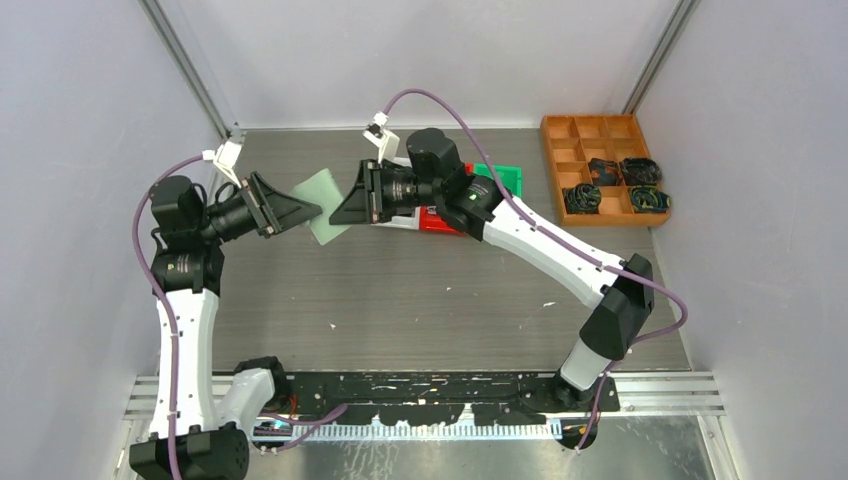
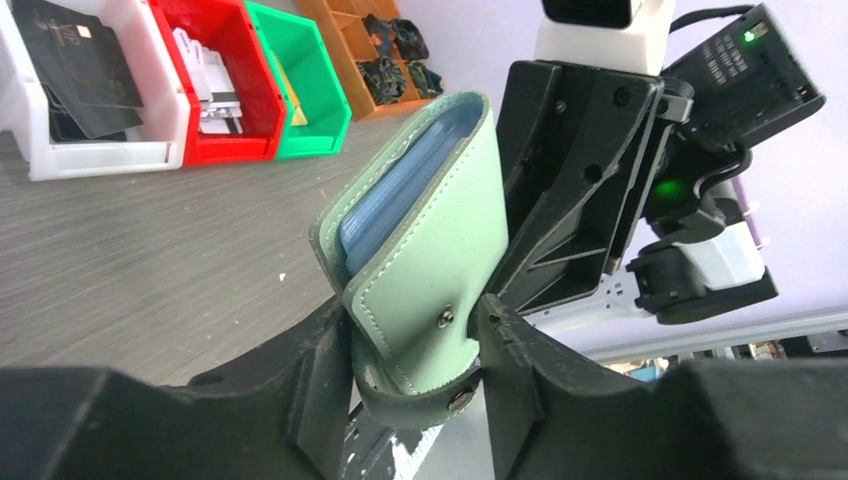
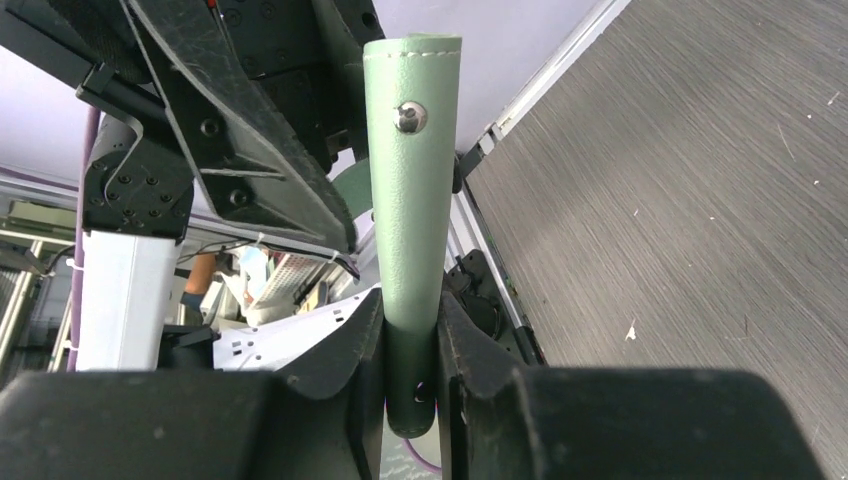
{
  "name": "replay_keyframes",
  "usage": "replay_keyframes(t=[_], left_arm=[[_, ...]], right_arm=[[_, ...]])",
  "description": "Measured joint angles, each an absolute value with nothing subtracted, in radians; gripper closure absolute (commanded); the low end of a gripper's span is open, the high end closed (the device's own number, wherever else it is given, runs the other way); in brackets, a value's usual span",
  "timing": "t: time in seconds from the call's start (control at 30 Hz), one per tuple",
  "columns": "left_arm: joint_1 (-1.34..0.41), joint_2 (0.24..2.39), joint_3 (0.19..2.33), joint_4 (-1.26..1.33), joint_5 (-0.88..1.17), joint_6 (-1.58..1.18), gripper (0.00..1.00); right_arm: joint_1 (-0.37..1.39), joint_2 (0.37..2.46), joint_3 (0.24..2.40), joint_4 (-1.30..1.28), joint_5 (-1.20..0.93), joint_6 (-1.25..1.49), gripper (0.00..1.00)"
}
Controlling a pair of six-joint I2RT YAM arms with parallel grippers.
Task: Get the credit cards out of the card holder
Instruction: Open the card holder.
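Observation:
The mint-green card holder (image 1: 325, 188) hangs in the air between both grippers, above the back of the table. My left gripper (image 1: 308, 212) is closing on its lower corner by the snap tab, as the left wrist view (image 2: 415, 345) shows. There the holder (image 2: 430, 230) is closed, with bluish clear pockets (image 2: 390, 205) at its open edge. No card shows inside it. My right gripper (image 1: 345, 206) is shut on the holder's opposite edge. Its wrist view (image 3: 410, 345) shows the holder (image 3: 410, 180) edge-on with a snap stud. A black card (image 2: 75, 60) lies in the white bin (image 2: 90, 160).
A red bin (image 2: 225, 150) with pale cards and a green bin (image 2: 315, 120) stand beside the white one at the back, partly under my right arm in the top view (image 1: 500, 178). A wooden compartment tray (image 1: 600, 128) with black coiled cables sits back right.

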State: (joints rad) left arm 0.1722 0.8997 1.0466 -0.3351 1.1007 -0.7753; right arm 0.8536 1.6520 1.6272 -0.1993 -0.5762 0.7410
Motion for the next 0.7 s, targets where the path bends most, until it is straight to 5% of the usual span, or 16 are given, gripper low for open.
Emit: replay_keyframes(t=[0.2, 0.33, 0.47, 0.7], left_arm=[[0.174, 0.896, 1.047, -0.409, 1.113, -0.694, 0.74], [0.176, 0.896, 1.079, -0.493, 1.129, -0.627, 0.76], [0.177, 0.897, 1.125, -0.583, 1.148, -0.553, 0.75], [0.177, 0.896, 1.154, -0.654, 1.216, -0.483, 0.59]], right_arm=[[0.853, 1.644, 1.630, -0.241, -0.578, 0.705, 0.86], [0.853, 1.642, 1.630, -0.262, -0.593, 0.694, 0.86], [0.853, 1.631, 1.630, -0.269, -0.617, 0.688, 0.86], [0.837, 1.610, 1.629, -0.270, -0.662, 0.688, 0.86]])
